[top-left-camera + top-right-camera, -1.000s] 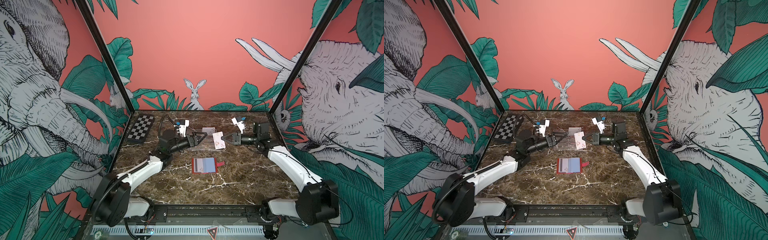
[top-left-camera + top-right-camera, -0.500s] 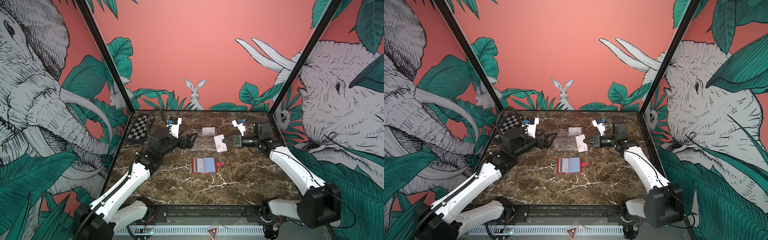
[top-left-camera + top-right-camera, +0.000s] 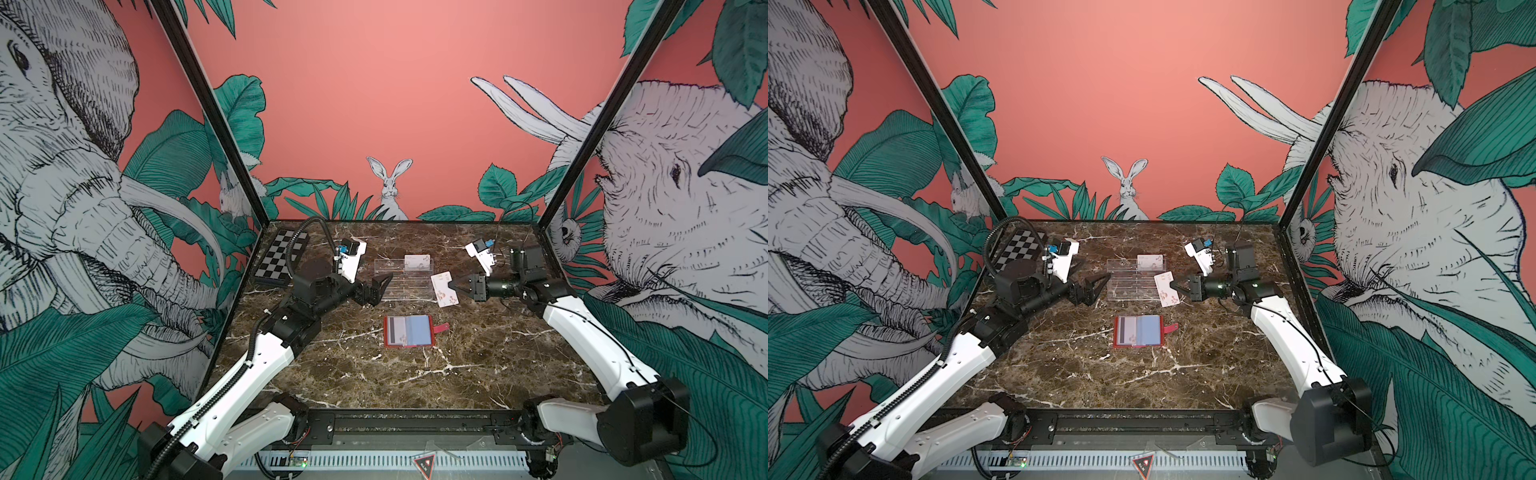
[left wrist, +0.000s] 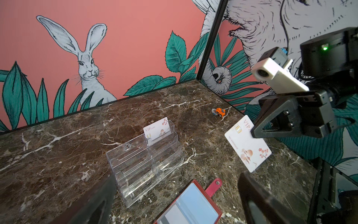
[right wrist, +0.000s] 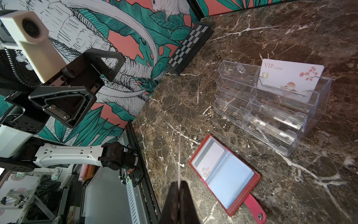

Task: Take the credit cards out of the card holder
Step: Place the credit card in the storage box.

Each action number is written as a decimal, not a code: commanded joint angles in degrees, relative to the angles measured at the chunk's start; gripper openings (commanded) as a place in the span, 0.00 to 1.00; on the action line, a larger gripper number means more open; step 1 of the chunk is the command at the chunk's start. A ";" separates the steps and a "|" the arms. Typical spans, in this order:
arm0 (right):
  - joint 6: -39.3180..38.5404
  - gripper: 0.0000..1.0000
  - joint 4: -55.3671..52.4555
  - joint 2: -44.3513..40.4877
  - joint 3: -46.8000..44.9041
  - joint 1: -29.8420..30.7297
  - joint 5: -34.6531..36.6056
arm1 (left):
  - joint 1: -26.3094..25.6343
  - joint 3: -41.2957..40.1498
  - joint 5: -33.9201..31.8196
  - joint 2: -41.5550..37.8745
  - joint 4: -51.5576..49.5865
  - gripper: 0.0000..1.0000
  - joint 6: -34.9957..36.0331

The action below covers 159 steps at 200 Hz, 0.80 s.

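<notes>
The red card holder (image 3: 409, 331) (image 3: 1139, 331) lies open on the marble, snap tab to the right. One of the credit cards (image 3: 397, 330) shows in its left sleeve. My right gripper (image 3: 453, 286) (image 5: 180, 183) is shut on another whitish credit card (image 3: 444, 289) (image 4: 248, 143), held in the air right of the clear rack; it appears edge-on in the right wrist view. A further card (image 3: 417, 262) (image 5: 290, 77) stands in the rack's top tier. My left gripper (image 3: 380, 291) (image 4: 178, 175) hangs open and empty, left of the rack and above the holder's far side.
The clear acrylic tiered rack (image 3: 401, 280) stands behind the holder. A black-and-white checkered board (image 3: 282, 259) lies at the back left by the wall. A small orange toy car (image 4: 219, 112) sits near the back right corner.
My left gripper has drawn back to the left, away from the rack, still open. My right gripper has shifted slightly right and nearer with the card in it.
</notes>
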 commanded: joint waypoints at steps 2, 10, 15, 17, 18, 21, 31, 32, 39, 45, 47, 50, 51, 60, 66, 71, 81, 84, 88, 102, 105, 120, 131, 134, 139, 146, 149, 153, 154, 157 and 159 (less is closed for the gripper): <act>-8.97 0.00 -2.37 -2.22 1.55 -0.18 1.60 | 0.05 -0.51 1.93 -1.83 -0.12 0.99 2.86; -11.12 0.00 -3.10 -2.66 1.85 -0.20 1.79 | 0.00 -0.52 2.07 -2.02 -0.37 0.99 3.12; -12.62 0.00 -3.70 -2.90 2.10 -0.21 2.12 | 0.05 -0.65 2.11 -2.19 -0.48 0.99 3.30; -13.32 0.00 -3.90 -3.00 2.24 -0.23 2.24 | 0.04 -0.75 2.11 -2.27 -0.53 0.99 3.37; -13.63 0.00 -4.07 -3.03 2.33 -0.20 2.31 | 0.04 -0.76 2.16 -2.30 -0.55 0.99 3.35; -14.53 0.00 -4.50 -3.21 2.54 -0.23 2.52 | 0.04 -0.82 2.20 -2.38 -0.64 0.99 3.48; -17.32 0.00 -6.02 -3.52 3.46 -0.18 3.33 | 0.04 -1.00 2.44 -2.68 -0.81 0.99 3.82; -17.60 0.00 -6.22 -3.51 3.61 -0.22 3.42 | 0.08 -0.98 2.45 -2.77 -0.82 0.99 3.84; -19.80 0.00 -7.49 -3.57 4.47 -0.24 4.10 | 0.04 -1.19 2.51 -2.96 -0.92 0.99 4.15; -22.09 0.00 -8.82 -3.42 5.35 -0.24 4.53 | 0.04 -1.30 2.60 -3.15 -0.96 0.99 4.28; -22.67 0.00 -9.34 -3.40 5.64 -0.22 4.67 | 0.04 -1.24 2.63 -3.15 -0.96 0.99 4.38; -23.62 0.00 -10.16 -3.23 6.12 -0.23 5.02 | -0.01 -1.27 2.75 -3.25 -1.17 0.99 4.56; -23.96 0.00 -10.41 -3.23 6.34 -0.25 5.10 | 0.06 -1.24 2.74 -3.27 -1.18 0.99 4.56; -26.58 0.00 -12.94 -2.62 7.98 -0.24 5.84 | 0.03 -1.30 2.82 -3.46 -1.61 0.99 4.93; -28.24 0.00 -14.59 -2.07 9.11 -0.21 6.33 | 0.04 -1.30 2.83 -3.53 -1.86 0.99 5.06; -29.44 0.00 -16.16 -1.44 10.31 -0.26 6.79 | 0.02 -1.25 2.82 -3.69 -2.12 0.99 5.21; -32.10 0.00 -19.25 -0.11 12.71 -0.21 7.60 | 0.04 -1.37 2.75 -4.06 -2.37 0.99 5.41; -32.82 0.00 -20.26 0.38 13.41 -0.26 7.83 | 0.04 -1.46 2.73 -4.13 -2.43 0.99 5.48; -33.70 0.00 -21.53 1.07 14.37 -0.19 8.15 | 0.06 -1.55 2.78 -4.31 -2.50 0.99 5.63; -36.99 0.00 -26.12 3.68 18.91 -0.21 9.59 | 0.04 -1.90 2.58 -4.77 -2.51 0.99 5.92; -37.76 0.00 -27.25 4.17 19.81 -0.24 9.99 | 0.04 -1.95 2.59 -4.83 -2.47 0.99 5.96; -41.15 0.00 -32.33 7.06 23.99 -0.16 12.38 | 0.04 -2.20 2.50 -5.22 -2.59 0.99 6.08; -43.13 0.00 -35.37 9.07 27.08 -0.07 14.64 | 0.06 -2.27 2.64 -5.19 -2.88 0.99 6.20; -43.65 0.00 -36.02 9.68 27.90 -0.05 15.34 | 0.04 -2.27 2.64 -5.16 -3.00 0.99 6.19; -44.31 0.00 -37.09 10.57 29.08 0.08 16.50 | 0.04 -2.27 2.75 -5.08 -3.18 0.99 6.26; -45.04 0.00 -38.21 11.76 30.69 0.25 18.01 | 0.04 -2.30 2.86 -5.02 -3.46 0.99 6.34; -45.31 0.00 -38.72 12.31 31.29 0.32 18.74 | 0.03 -2.28 2.90 -4.91 -3.58 0.99 6.39; -45.68 0.00 -39.20 12.94 32.11 0.52 19.84 | 0.05 -2.27 2.78 -4.84 -3.64 0.99 6.51; -45.81 0.00 -39.34 13.11 32.30 0.61 20.12 | 0.04 -2.27 2.75 -4.86 -3.69 0.99 6.55; -46.22 0.00 -39.72 13.66 32.88 0.73 20.96 | -0.02 -2.38 2.73 -4.86 -3.73 0.99 6.50; -46.42 0.00 -39.98 13.95 33.25 0.91 21.59 | 0.02 -2.39 2.73 -4.81 -3.80 0.99 6.52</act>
